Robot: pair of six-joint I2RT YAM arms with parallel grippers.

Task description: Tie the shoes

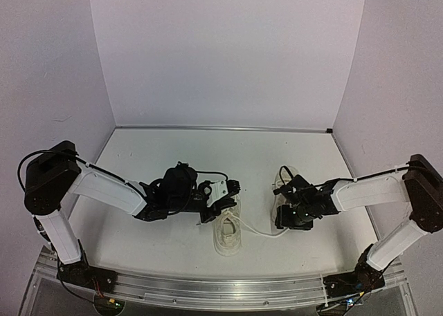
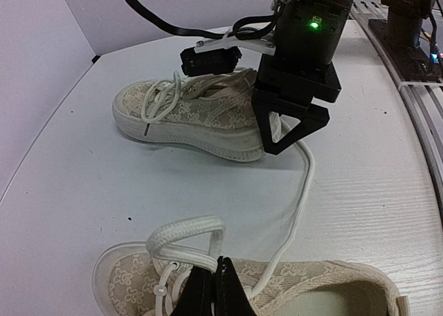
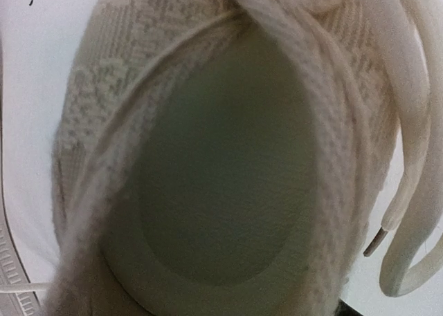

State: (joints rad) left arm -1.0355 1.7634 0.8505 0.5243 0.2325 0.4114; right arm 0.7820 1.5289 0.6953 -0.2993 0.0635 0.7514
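Two cream sneakers lie on the white table. The near shoe (image 1: pixel 228 236) (image 2: pixel 325 288) sits under my left gripper (image 1: pixel 216 209) (image 2: pixel 218 274), which is shut on a white lace loop (image 2: pixel 183 233) above the eyelets. A long loose lace (image 2: pixel 302 184) (image 1: pixel 259 231) runs from this shoe toward the other shoe (image 1: pixel 282 181) (image 2: pixel 187 115). My right gripper (image 1: pixel 286 216) stands over that shoe's heel with its jaws spread; one black finger (image 2: pixel 294 126) shows beside the heel. The right wrist view looks straight down into this shoe's opening (image 3: pixel 208 178), with loose lace ends (image 3: pixel 408 191) at the right and a bit of one black finger showing at the bottom edge.
An aluminium rail (image 1: pixel 221 288) (image 2: pixel 415 88) runs along the table's near edge by the arm bases. White walls close in the back and both sides. A black cable (image 2: pixel 180 29) loops over the right arm.
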